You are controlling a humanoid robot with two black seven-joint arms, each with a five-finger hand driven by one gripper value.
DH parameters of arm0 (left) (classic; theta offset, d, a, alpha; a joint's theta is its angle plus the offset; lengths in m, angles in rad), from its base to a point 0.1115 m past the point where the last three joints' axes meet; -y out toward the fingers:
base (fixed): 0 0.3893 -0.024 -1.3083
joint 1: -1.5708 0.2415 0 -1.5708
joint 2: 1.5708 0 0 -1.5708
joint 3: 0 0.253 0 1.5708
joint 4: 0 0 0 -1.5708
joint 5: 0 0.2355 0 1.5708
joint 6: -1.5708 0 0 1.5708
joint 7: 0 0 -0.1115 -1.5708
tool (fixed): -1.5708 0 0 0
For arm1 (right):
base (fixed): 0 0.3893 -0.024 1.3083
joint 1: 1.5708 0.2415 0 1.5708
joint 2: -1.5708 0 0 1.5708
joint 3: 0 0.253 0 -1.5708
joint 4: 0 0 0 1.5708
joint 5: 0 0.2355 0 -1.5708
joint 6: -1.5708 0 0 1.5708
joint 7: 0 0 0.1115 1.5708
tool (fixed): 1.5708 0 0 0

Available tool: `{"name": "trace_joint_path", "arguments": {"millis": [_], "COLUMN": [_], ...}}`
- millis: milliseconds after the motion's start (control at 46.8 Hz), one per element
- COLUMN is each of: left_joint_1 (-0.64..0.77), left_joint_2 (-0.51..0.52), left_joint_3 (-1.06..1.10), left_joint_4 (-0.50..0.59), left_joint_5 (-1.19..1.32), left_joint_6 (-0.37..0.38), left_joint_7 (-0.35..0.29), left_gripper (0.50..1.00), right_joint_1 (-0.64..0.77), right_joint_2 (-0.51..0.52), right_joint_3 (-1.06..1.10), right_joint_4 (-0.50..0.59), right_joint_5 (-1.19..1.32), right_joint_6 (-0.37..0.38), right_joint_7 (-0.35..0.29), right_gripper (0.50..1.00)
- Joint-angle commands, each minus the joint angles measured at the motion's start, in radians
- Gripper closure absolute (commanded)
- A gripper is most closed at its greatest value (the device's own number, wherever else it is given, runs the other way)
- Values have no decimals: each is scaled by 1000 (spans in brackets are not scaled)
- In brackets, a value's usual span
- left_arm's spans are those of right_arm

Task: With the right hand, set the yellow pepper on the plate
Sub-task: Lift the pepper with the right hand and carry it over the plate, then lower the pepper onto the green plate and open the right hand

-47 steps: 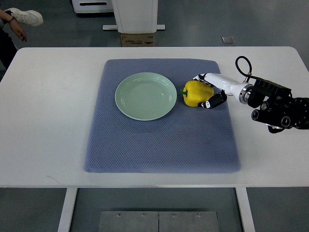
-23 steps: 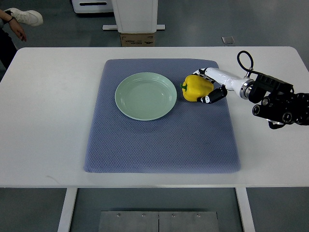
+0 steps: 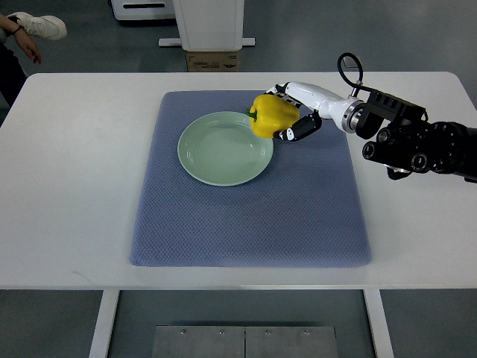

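My right hand [image 3: 287, 112] comes in from the right edge and is shut on the yellow pepper [image 3: 270, 116], its white and black fingers wrapped around the pepper's right side. The pepper hangs lifted over the right rim of the pale green plate [image 3: 216, 153], green stem pointing left. The plate lies on a blue-grey mat [image 3: 246, 216] in the middle of the white table. The left arm does not show.
The white table [image 3: 74, 186] extends bare on both sides of the mat. A person's hand and a white shoe [image 3: 33, 30] show at the top left corner, beyond the table. A white stand with a cardboard box [image 3: 212, 56] sits behind the far edge.
My right hand has lifted the pepper off the mat and carried it left and away from me, from beside the plate to over the plate's right rim.
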Motion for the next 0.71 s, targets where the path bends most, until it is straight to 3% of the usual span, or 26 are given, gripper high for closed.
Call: {"name": "trace_joint_path", "arguments": {"millis": [0, 598, 684], "left_joint_1": [1, 0, 0], "left_joint_2": [0, 0, 0], "left_joint_3": [0, 0, 0], "left_joint_4": [1, 1, 1], "left_joint_5": [0, 0, 0], "left_joint_6": [-1, -1, -1], "left_joint_7": [0, 0, 0], "left_gripper": [500, 500, 500], "right_joint_1": [-1, -26, -35], "right_joint_2": [20, 146, 148], "right_joint_3": [0, 3, 24], "right_joint_4": [-2, -3, -3], "right_joint_5": [11, 63, 61], "right_joint_6": [0, -6, -11], "right_joint_7": [-5, -24, -31], "right_gripper": [1000, 998, 834]}}
